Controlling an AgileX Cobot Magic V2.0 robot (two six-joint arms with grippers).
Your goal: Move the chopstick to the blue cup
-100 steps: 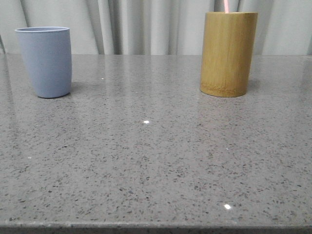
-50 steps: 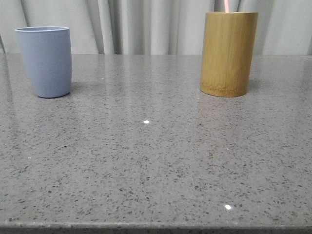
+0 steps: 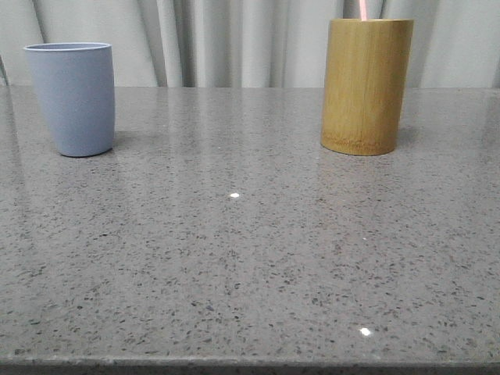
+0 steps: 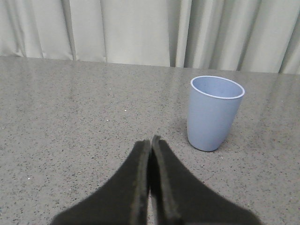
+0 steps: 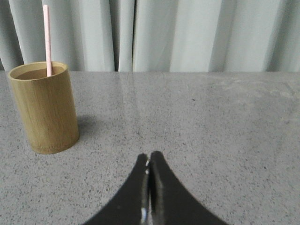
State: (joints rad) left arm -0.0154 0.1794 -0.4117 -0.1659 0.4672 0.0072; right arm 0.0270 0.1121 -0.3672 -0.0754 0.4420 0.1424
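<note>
The blue cup (image 3: 74,98) stands upright at the back left of the grey table; it also shows in the left wrist view (image 4: 213,112). A pale pink chopstick (image 3: 364,9) sticks up out of the tall bamboo cylinder (image 3: 366,86) at the back right; in the right wrist view the chopstick (image 5: 47,40) leans at the cylinder's (image 5: 44,108) inner side. My left gripper (image 4: 151,140) is shut and empty, short of the blue cup. My right gripper (image 5: 149,157) is shut and empty, apart from the bamboo cylinder. Neither gripper shows in the front view.
The speckled grey stone table (image 3: 250,258) runs to a front edge at the bottom of the front view. Pale pleated curtains (image 3: 226,39) hang right behind the table's far edge.
</note>
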